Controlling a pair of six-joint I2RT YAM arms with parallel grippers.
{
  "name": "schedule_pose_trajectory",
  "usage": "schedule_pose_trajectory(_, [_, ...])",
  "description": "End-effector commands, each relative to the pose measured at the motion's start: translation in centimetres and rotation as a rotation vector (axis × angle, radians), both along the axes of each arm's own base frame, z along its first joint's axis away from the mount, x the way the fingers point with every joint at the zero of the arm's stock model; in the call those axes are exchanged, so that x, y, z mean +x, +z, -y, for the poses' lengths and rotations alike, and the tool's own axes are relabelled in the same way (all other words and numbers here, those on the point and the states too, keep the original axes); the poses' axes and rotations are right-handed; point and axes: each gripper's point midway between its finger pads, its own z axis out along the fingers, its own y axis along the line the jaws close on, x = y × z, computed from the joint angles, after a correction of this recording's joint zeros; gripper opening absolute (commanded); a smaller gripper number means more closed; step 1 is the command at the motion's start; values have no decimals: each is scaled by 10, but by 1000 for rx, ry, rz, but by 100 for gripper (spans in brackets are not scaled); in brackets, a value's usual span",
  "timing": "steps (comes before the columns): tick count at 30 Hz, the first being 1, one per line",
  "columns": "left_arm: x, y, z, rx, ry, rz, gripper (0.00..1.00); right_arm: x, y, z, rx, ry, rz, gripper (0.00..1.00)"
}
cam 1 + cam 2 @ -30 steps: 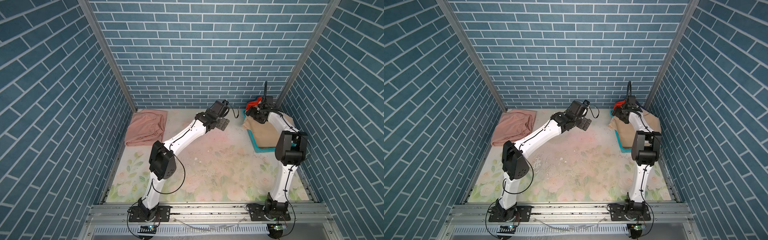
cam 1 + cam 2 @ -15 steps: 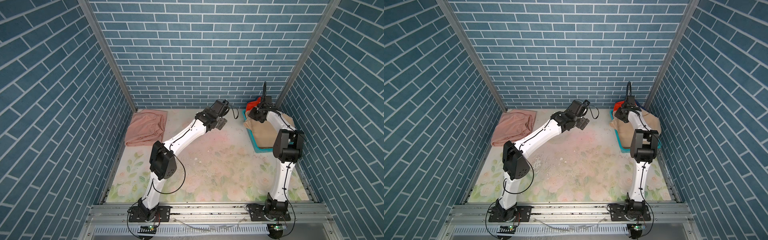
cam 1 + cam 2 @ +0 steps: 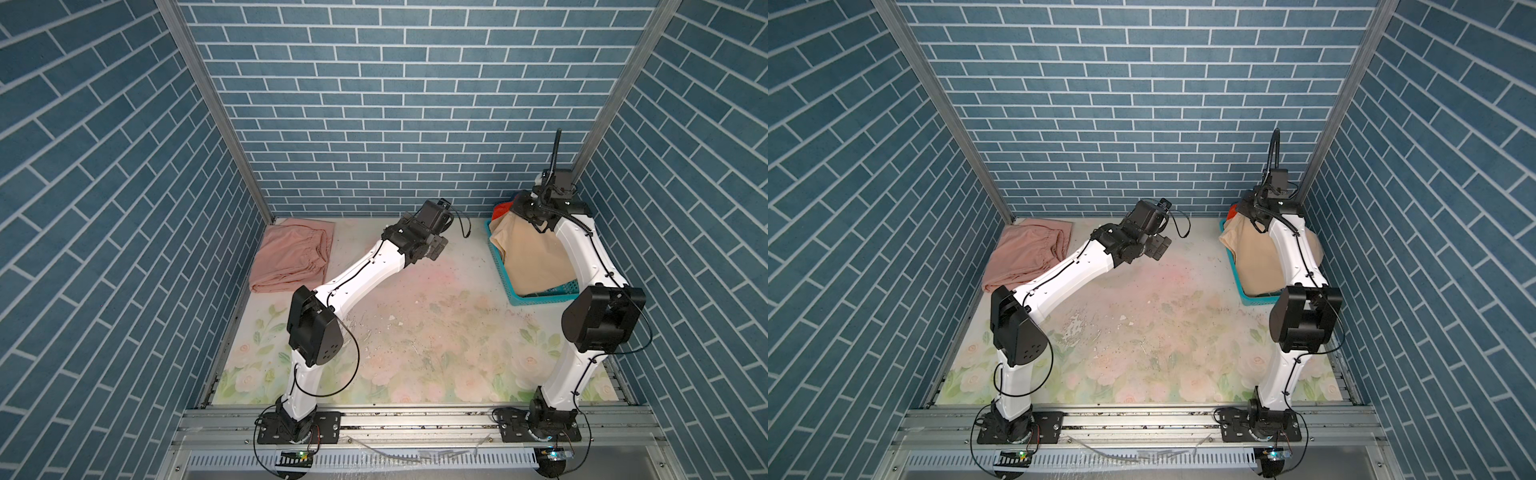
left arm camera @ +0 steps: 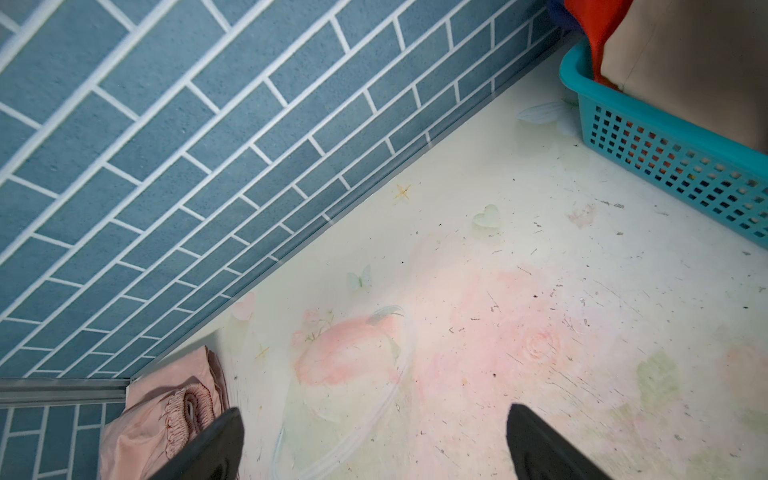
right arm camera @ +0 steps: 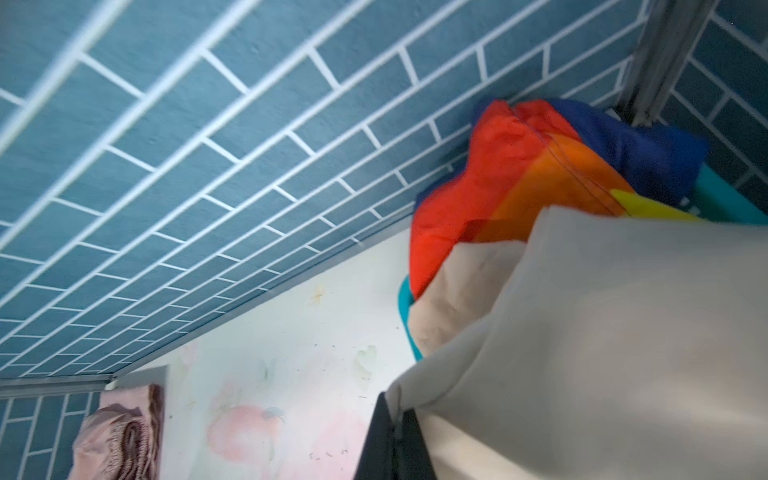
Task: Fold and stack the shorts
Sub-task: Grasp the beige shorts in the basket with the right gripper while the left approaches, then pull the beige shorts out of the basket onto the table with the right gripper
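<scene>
Beige shorts fill the teal basket at the back right. My right gripper is shut on an edge of the beige shorts and holds that edge raised above the basket. Rainbow-striped shorts lie bunched behind them, against the back wall. Pink shorts lie folded in the back left corner. My left gripper hangs open and empty over the bare mat, between the pink shorts and the basket.
Blue brick walls close in the back and both sides. The floral mat covers the table. The basket sits tight against the right wall. A metal rail runs along the front edge.
My right gripper has shut on the beige shorts' edge and pulled it up and back. The left arm has barely moved.
</scene>
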Motion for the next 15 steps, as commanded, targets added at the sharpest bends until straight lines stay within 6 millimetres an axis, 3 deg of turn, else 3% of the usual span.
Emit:
schedule_pose_trajectory(1, [-2,20,-42,-107,117,-36,100,-24,81,-69,40,194,149,0])
schedule_pose_trajectory(3, [-2,28,-62,-169,159,-44,100,-46,143,-117,67,334,275,0])
schedule_pose_trajectory(6, [-7,42,-94,-243,214,-23,100,-112,247,-187,128,603,545,0])
schedule_pose_trajectory(9, [-14,53,-129,-327,266,3,100,-173,312,-216,253,806,746,0])
schedule_pose_trajectory(10, [-16,57,-140,-352,281,11,100,-185,320,-220,282,843,772,0])
schedule_pose_trajectory(12, [-22,59,-161,-391,312,25,100,-191,319,-221,310,863,783,0])
schedule_pose_trajectory(15, [-30,59,-186,-418,353,39,100,-160,270,-213,276,775,679,0])
